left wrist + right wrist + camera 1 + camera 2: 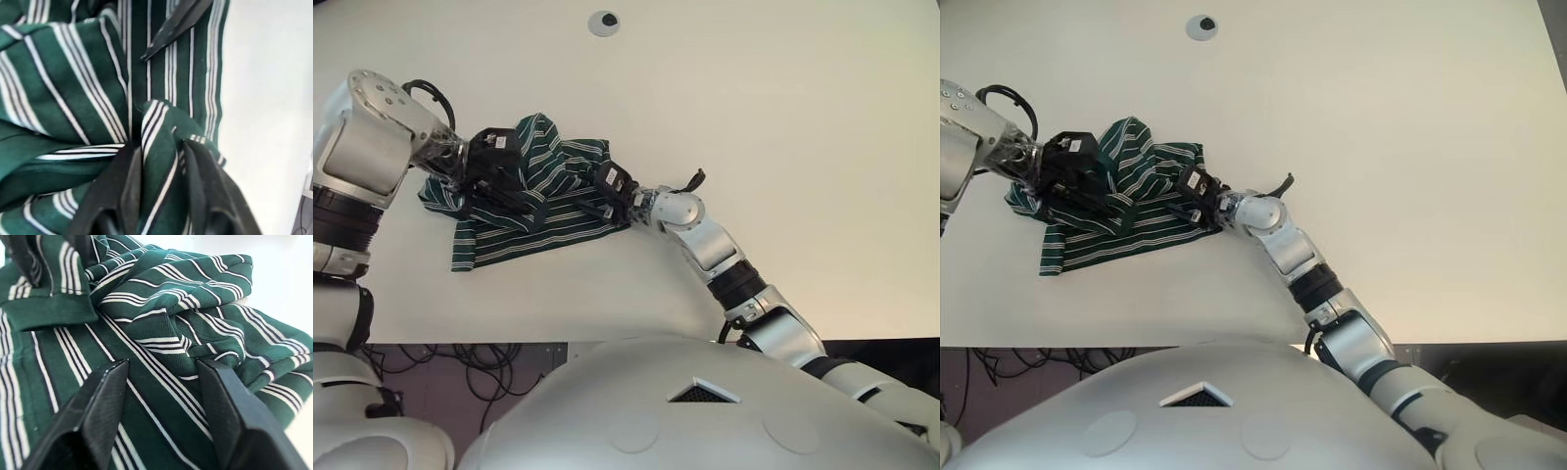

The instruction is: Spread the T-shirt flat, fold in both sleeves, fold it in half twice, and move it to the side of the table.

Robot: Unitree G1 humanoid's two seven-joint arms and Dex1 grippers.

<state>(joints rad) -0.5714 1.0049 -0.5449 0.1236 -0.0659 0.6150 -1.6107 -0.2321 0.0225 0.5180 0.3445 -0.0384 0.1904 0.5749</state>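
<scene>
T-shirt [524, 230], green with white stripes: lies crumpled in a heap on white table [783, 147], toward robot's left side. Sleeves not told apart among the bunched folds.
Left gripper [164, 156]: sits on left part of heap, fingers closed tight on a raised fold of fabric.
Right gripper [164, 377]: sits at heap's right edge, fingers part open over the cloth, holds nothing.
Round grey insert [604, 22]: set in tabletop at far side, well apart from shirt.
Cables [480, 362]: lie tangled below near table edge.
</scene>
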